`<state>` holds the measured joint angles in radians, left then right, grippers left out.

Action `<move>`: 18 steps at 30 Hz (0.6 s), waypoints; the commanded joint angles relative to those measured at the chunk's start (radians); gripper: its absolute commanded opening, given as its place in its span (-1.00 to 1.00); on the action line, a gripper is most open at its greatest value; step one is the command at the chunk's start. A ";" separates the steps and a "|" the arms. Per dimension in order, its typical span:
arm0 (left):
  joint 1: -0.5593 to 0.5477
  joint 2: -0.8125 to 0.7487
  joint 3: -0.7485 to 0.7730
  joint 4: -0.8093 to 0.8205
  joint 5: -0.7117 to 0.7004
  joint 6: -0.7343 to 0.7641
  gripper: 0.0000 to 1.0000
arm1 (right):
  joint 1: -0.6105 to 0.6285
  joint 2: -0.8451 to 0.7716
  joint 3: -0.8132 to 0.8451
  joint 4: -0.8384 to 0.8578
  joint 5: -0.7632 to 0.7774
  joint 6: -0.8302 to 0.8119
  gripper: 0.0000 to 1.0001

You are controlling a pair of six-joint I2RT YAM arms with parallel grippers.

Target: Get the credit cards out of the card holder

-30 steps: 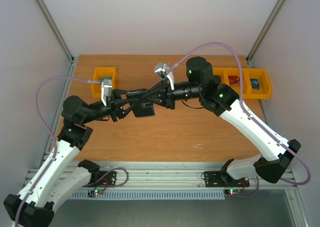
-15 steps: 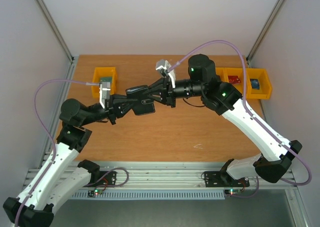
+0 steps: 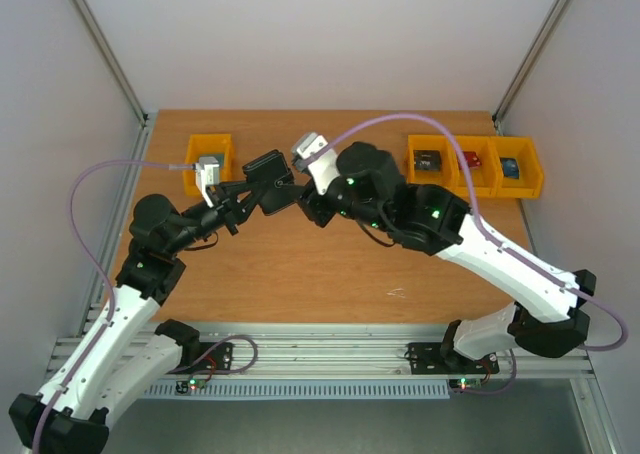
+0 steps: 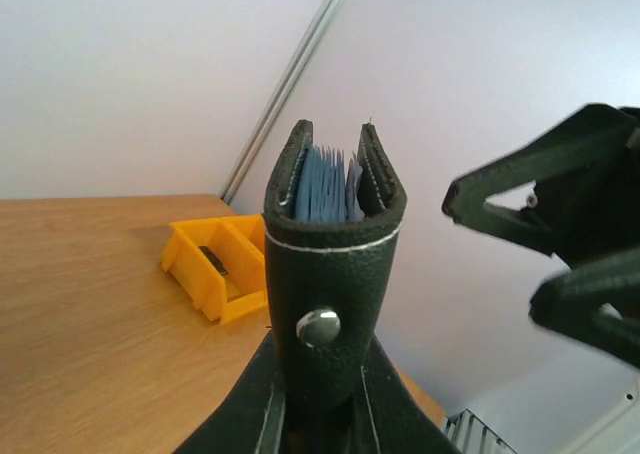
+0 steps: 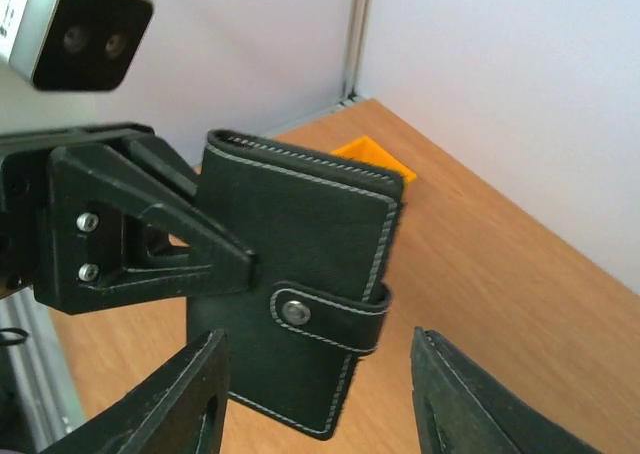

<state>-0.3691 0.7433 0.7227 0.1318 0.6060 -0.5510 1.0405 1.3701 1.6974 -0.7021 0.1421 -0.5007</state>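
Observation:
The card holder [image 3: 268,182] is a black folding wallet, held in the air over the back left of the table with its tab snapped shut. My left gripper [image 3: 243,196] is shut on its lower end [image 4: 335,274], jaws pressed to both faces. Blue-grey pocket edges [image 4: 325,189] show at its open top. The credit cards are hidden inside. My right gripper [image 5: 315,394] is open, its fingers [image 5: 190,404] standing on either side of the wallet [image 5: 290,274] without touching it. In the top view the right gripper [image 3: 303,202] sits just right of the holder.
One yellow bin [image 3: 210,164] stands at the back left, to the left of the held wallet. A row of three yellow bins [image 3: 470,164] holding small items lines the back right. Both arms meet over the table's middle left.
My right gripper has opened and let go of the wallet. The left gripper shut on it and carried it a little back-left. The right arm folded in toward the left.

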 commanded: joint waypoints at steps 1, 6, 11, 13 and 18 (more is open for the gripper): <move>0.004 -0.006 -0.002 0.041 -0.045 -0.017 -0.99 | 0.073 0.075 0.035 -0.023 0.210 -0.065 -0.03; 0.004 -0.008 -0.003 0.048 -0.025 -0.018 -0.99 | 0.079 0.168 0.099 -0.028 0.203 -0.038 -0.12; 0.004 -0.011 -0.004 0.055 -0.020 -0.019 -0.99 | 0.079 0.225 0.133 -0.027 0.301 -0.035 -0.35; 0.004 -0.012 -0.006 0.060 -0.009 -0.017 -0.99 | 0.078 0.232 0.128 -0.024 0.339 -0.032 -0.41; 0.004 -0.013 -0.011 0.071 -0.009 -0.017 -0.99 | 0.079 0.262 0.123 -0.050 0.398 -0.018 -0.48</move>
<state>-0.3592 0.7467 0.7090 0.1051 0.5472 -0.5617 1.1236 1.5967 1.7992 -0.7269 0.4175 -0.5327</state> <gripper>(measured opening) 0.109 0.276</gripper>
